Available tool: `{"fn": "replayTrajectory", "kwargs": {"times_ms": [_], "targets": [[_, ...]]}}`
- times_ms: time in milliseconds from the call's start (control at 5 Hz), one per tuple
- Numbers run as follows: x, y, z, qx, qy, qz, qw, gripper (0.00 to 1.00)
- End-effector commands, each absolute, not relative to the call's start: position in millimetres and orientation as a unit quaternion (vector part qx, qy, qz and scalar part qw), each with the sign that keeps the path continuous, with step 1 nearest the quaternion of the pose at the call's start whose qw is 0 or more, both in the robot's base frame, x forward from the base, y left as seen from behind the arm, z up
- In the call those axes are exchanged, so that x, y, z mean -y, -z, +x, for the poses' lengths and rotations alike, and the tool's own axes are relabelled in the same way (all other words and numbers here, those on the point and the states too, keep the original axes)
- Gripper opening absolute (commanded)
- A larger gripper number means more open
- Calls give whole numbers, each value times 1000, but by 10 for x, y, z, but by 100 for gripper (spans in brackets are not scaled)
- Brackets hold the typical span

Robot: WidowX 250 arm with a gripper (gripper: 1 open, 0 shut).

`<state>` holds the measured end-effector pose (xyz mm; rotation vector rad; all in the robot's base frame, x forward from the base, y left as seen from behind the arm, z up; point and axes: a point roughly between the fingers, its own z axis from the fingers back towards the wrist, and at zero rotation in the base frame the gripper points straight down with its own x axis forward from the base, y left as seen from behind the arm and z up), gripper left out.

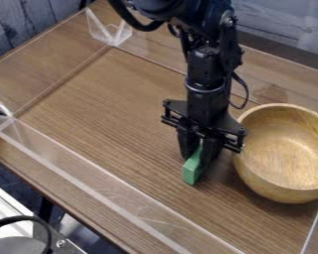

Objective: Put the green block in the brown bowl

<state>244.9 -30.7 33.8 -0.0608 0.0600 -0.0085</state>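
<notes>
End effector, pointing down, is clamped on the green block beside the brown bowl; lettering unseen.

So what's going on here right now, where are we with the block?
The single arm has its gripper pointing straight down, shut on the green block, which sits on the wooden table just left of the brown bowl. The block looks to be still touching the tabletop, not lifted. The bowl is empty, so the block has not yet been moved over and dropped in.
</notes>
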Motion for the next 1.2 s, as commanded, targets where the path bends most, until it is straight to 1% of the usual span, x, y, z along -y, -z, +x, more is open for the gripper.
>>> {"fn": "replayTrajectory", "kwargs": {"times_ms": [0,400,600,800,1000], "targets": [[267,-308,2460,-28,5,-29,999,0],[244,-278,2449,-32,4,-29,999,0],[235,-282,2443,-34,4,-28,999,100],[247,-335,2446,-35,4,-30,999,0],[254,-412,2449,-33,6,-30,999,0]]}}
